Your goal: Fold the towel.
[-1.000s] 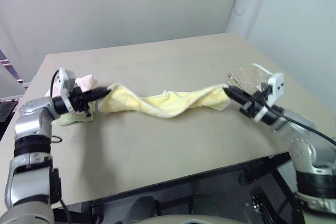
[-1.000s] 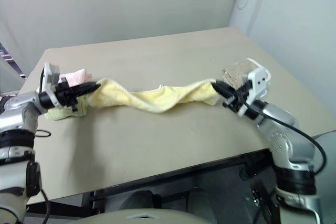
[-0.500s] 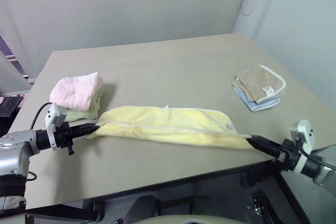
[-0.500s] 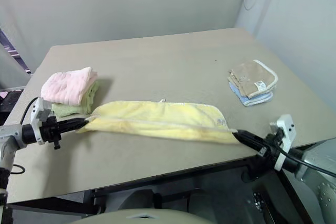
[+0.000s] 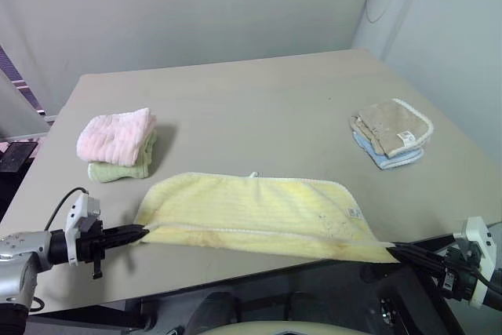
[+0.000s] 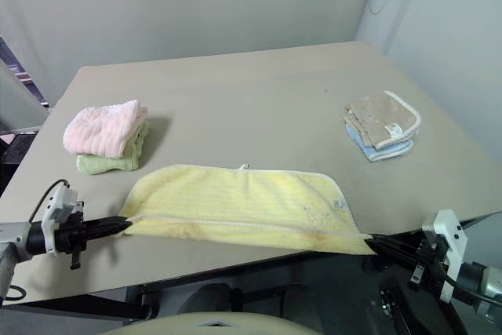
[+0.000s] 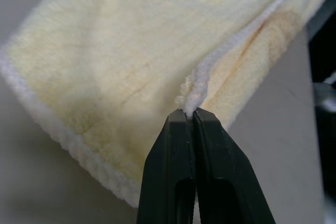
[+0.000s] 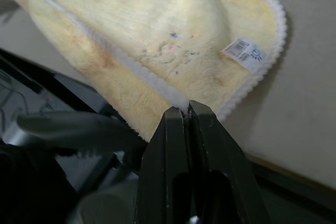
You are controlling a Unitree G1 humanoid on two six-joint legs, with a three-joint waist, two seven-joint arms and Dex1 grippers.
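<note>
The pale yellow towel (image 5: 251, 211) lies spread across the near half of the table, its near edge stretched taut along the table's front edge. My left gripper (image 5: 141, 231) is shut on the towel's near left corner (image 7: 190, 100). Past the table's front right edge, my right gripper (image 5: 392, 249) is shut on the near right corner (image 8: 178, 103). A white label (image 8: 244, 52) and a faint embroidered mark (image 8: 173, 51) sit near that right corner.
A pink folded towel on a green one (image 5: 118, 143) sits at the table's left. A beige towel with white trim on a blue one (image 5: 392, 132) lies at the right. The table's front edge (image 5: 235, 268) runs just under the stretched towel.
Both grippers pulled back toward me and apart, drawing the twisted towel out flat and down onto the near half of the table. The right gripper now hangs beyond the table edge.
</note>
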